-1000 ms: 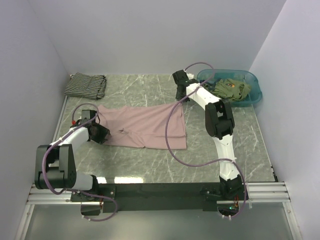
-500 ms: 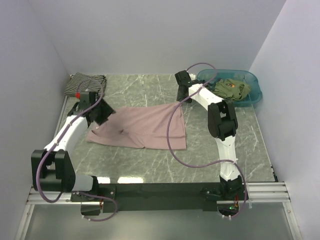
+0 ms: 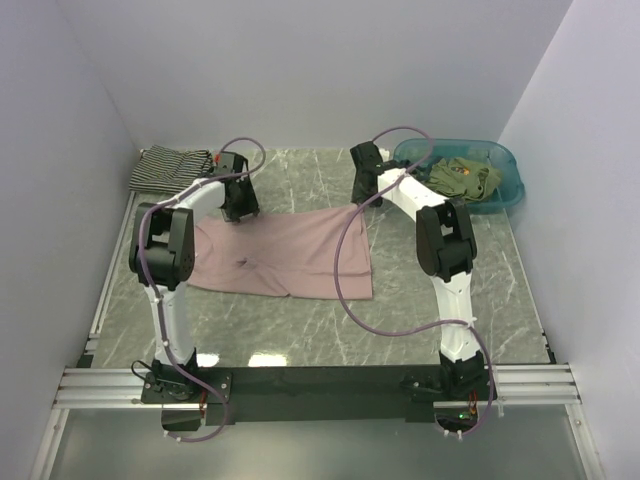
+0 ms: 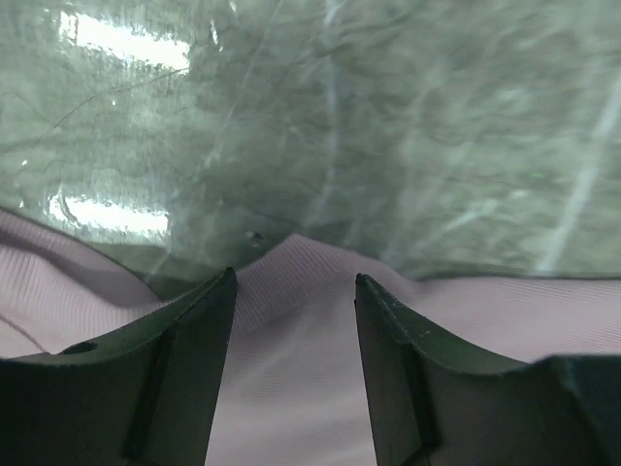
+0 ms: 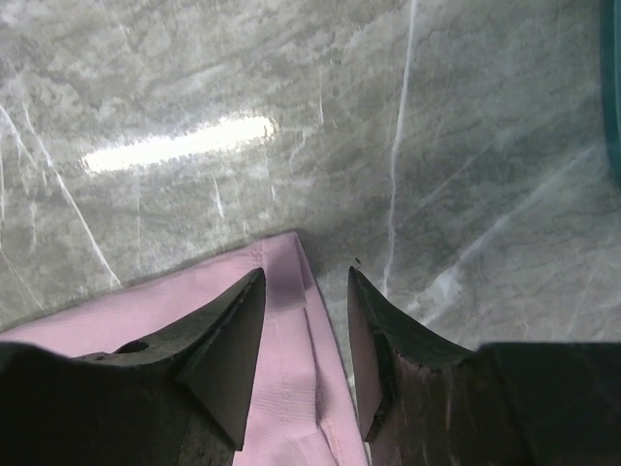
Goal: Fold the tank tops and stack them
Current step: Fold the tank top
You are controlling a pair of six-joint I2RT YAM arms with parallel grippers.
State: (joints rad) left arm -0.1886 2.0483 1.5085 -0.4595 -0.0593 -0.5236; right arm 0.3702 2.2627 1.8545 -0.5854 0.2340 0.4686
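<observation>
Pink tank top (image 3: 290, 255) lies flat mid-frame on the desk (image 3: 400, 320). Left tool (image 3: 239, 210) sits at its upper-left edge, jaws spread, cloth edge between them (not pinched). Right tool (image 3: 361, 195) is at the upper-right corner, also spread, corner in the gap. Striped tank top (image 3: 172, 168) is folded, upper left. Olive tank tops (image 3: 465, 177) sit in the teal basin (image 3: 512, 190), upper right.

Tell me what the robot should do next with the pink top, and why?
Probably close both pincers. The left pincer and right pincer are open, each straddling a far corner of the pink tank top, which lies spread on the table. Pinching those corners would let the arms fold that edge over.
</observation>
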